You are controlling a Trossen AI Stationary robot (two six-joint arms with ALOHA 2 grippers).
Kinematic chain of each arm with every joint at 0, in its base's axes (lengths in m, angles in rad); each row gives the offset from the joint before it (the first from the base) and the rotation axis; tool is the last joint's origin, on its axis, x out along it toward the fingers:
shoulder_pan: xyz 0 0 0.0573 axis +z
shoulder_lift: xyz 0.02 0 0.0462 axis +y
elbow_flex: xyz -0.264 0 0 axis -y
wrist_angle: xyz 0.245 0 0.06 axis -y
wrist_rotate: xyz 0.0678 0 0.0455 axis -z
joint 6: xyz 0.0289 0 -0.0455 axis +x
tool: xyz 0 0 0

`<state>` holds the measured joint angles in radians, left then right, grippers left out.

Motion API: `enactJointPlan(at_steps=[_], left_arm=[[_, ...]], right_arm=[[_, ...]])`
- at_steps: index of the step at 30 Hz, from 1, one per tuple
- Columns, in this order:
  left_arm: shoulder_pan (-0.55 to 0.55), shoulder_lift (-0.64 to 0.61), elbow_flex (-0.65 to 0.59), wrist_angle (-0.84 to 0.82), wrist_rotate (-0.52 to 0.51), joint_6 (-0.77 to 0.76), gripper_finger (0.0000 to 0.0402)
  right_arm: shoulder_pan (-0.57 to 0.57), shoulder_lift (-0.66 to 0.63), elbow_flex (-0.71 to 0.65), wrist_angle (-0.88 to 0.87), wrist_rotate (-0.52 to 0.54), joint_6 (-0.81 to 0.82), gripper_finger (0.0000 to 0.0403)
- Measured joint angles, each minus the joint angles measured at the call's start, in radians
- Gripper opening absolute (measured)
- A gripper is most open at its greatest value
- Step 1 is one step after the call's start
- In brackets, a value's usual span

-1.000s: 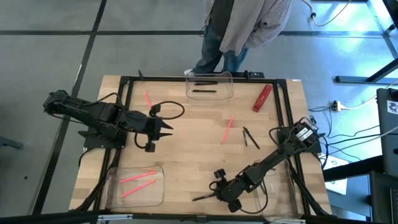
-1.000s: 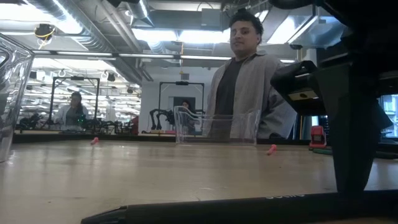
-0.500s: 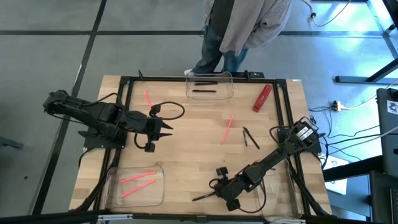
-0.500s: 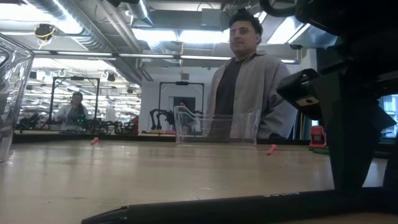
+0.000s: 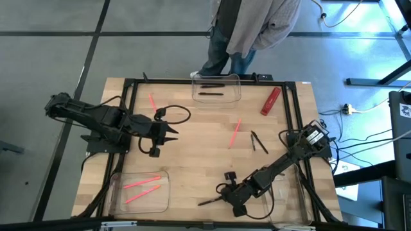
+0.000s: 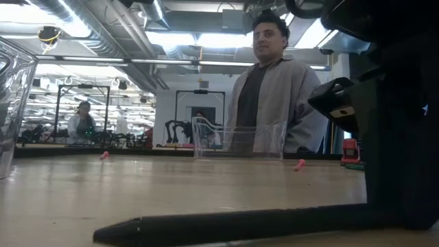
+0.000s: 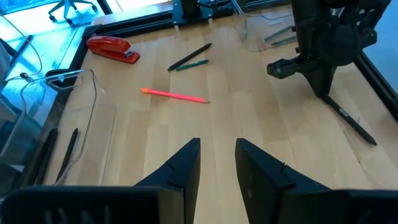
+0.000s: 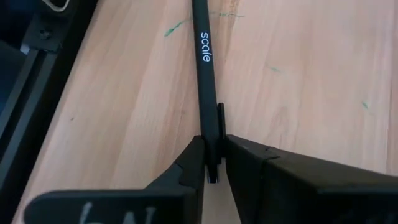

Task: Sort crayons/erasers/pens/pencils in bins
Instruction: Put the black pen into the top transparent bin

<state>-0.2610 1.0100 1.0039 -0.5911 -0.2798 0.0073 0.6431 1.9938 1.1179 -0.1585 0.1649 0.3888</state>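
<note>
My right gripper (image 5: 225, 197) is near the table's near edge, shut on a black pen (image 5: 209, 202) marked "scale" (image 8: 206, 47). My left gripper (image 5: 172, 134) is open and empty above the left-middle of the table, and shows in its own view too (image 7: 217, 163). One clear bin (image 5: 216, 88) at the far edge holds black sticks. A second bin (image 5: 140, 191) at the near left holds pink sticks. A third bin (image 5: 286, 196) lies at the near right, under my right arm. Loose on the wood lie a pink stick (image 5: 152, 101), another pink stick (image 5: 235, 133) and two dark sticks (image 5: 258, 142). My right gripper pinches the black pen between its two fingers (image 8: 193, 163), at the clip end (image 8: 213, 149). The fingers lie nearly along the pen, which sticks out ahead of them toward the table's left. In the low view the pen (image 6: 240, 223) lies almost level, just above the wood or on it.
A chunky red block (image 5: 270, 101) lies at the far right. A black frame (image 5: 128, 102) runs round the table's edges. A person (image 5: 250, 25) stands beyond the far edge, behind the far bin. There is bare wood in the middle of the table (image 5: 199, 154).
In the low view the black pen in my right gripper has come up a little at its pointed end and sits nearer level. My right gripper has shifted slightly with it. My left arm has kept still.
</note>
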Motion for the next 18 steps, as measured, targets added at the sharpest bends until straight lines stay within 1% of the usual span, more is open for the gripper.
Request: enactJointPlan(at_steps=[5,10,14,18], left_arm=[[-0.019,0.000,0.000,0.000,0.001,0.001,0.0094],[-0.040,0.000,0.000,0.000,0.001,0.001,0.0094],[-0.054,0.000,0.000,0.000,0.001,0.001,0.0094],[-0.067,0.000,0.000,-0.003,0.000,0.001,0.0094]], right_arm=[[-0.007,0.001,-0.001,0.002,-0.001,0.103,0.0051],[-0.009,0.002,-0.003,0.043,0.044,0.108,0.0050],[-0.025,0.005,-0.004,0.098,0.051,0.115,0.0048],[-0.048,0.005,-0.004,0.105,0.059,0.161,0.0046]])
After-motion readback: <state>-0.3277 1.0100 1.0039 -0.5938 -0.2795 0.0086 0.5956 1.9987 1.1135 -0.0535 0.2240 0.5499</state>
